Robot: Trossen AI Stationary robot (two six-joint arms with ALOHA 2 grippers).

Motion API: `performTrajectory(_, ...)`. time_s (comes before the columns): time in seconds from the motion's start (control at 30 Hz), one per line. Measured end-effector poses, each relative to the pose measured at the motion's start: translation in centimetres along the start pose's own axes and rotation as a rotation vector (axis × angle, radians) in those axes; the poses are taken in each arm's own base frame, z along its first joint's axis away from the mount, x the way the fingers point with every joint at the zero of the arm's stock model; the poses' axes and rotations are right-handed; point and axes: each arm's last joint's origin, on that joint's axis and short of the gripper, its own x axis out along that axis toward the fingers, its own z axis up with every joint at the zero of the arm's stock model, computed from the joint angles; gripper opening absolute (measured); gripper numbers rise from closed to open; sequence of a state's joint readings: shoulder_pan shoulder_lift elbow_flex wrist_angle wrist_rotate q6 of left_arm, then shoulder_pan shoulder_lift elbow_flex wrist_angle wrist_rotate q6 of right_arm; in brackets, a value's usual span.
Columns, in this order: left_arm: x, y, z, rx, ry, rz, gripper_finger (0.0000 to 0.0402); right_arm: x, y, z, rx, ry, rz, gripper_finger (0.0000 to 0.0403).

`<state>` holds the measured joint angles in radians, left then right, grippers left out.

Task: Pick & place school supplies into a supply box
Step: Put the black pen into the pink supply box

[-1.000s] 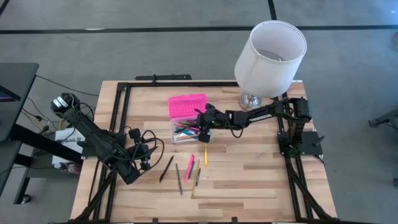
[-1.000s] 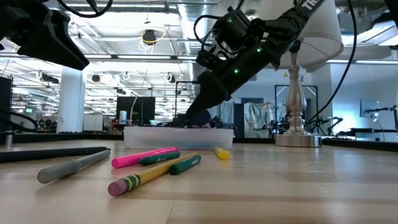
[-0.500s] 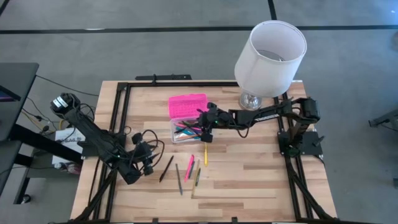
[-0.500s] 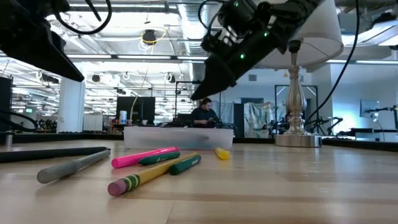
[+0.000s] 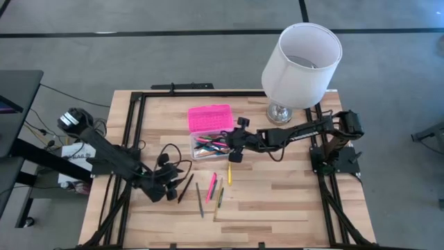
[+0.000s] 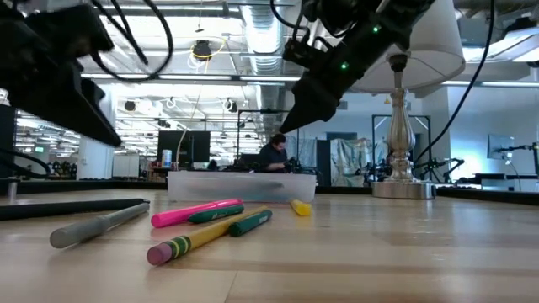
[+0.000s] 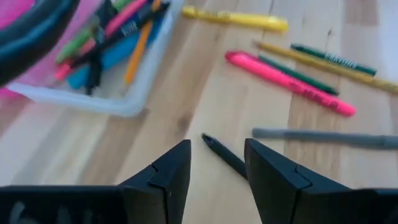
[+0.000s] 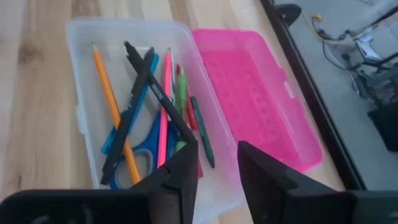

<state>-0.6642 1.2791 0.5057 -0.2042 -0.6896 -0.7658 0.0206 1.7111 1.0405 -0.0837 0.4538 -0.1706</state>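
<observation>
The supply box's clear base [image 5: 207,146] stands mid-table with its pink lid [image 5: 209,117] lying open on the far side. Inside the base [image 8: 87,74] lie several pens, a pencil and blue-handled scissors [image 8: 146,155]. My right gripper [image 8: 217,163] hovers open above the base's right end [image 5: 232,148], nothing between its fingers. On the wood nearer the front lie a black pen [image 5: 185,187], a grey pen [image 5: 199,198], a pink marker [image 5: 211,186], a pencil [image 5: 219,196] and a yellow marker [image 5: 229,173]. My left gripper [image 5: 175,186] is low and open, its fingers either side of the black pen's [image 7: 222,154] end without touching it.
A white lamp [image 5: 302,61] stands at the far right corner, its metal foot [image 6: 402,187] to the right of the box's lid. Black frame rails [image 5: 139,132] run along the table's edges. Bare wood lies to the right of the loose pens [image 5: 284,194]. A person shows in the room far behind [image 6: 275,156].
My left gripper has dropped and moved toward the table's right, rolling as it closed in on the black pen. My right gripper has risen out of the box and pulled back toward the right edge. The loose pens have stayed put.
</observation>
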Motion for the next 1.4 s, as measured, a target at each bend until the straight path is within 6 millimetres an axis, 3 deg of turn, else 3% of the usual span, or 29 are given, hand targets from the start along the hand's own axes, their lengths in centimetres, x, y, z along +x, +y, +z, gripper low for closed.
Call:
performTrajectory(0.27,3.7,-0.5,-0.3,-0.054,0.162,-0.066,0.0145,0.0,-0.1,-0.1,0.009,0.014,-0.001,0.0106)
performTrajectory(0.6,5.6,-0.3,-0.4,-0.088,0.257,-0.083,0.0145,0.0,0.0,-0.3,0.001,0.027,0.005,0.0106)
performTrajectory(0.9,5.4,-0.2,-0.8,-0.105,0.393,-0.133,0.0145,0.0,0.0,-0.4,-0.005,0.041,0.009,0.0106)
performTrajectory(1.4,3.7,-1.5,1.6,-0.046,0.675,-0.155,0.0145,0.0,0.1,-0.6,-0.003,0.053,0.017,0.0106)
